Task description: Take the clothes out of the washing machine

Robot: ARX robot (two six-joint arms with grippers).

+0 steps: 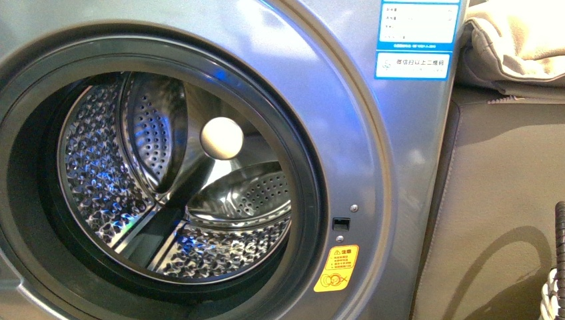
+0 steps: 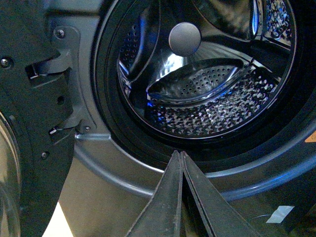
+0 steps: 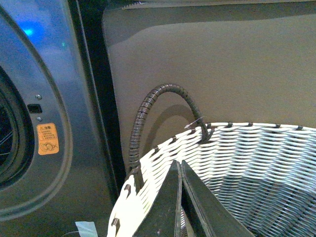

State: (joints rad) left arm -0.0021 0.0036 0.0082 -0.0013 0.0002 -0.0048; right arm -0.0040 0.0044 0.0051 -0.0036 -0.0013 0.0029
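From the front, the washing machine (image 1: 373, 173) fills the left and middle of the frame, door open, its perforated drum (image 1: 173, 180) bare, with no garment showing inside. A blue-white label (image 1: 416, 40) sits at upper right, a yellow sticker (image 1: 336, 268) lower down.

At the left wrist, the left gripper (image 2: 180, 158) sits at bottom centre with its fingers pressed together, empty, before the drum opening.

At the right wrist, the right gripper (image 3: 178, 165) is likewise closed and empty, over a woven white basket (image 3: 247, 163) with a dark wrapped handle (image 3: 148, 108). I cannot see the clothes anywhere.
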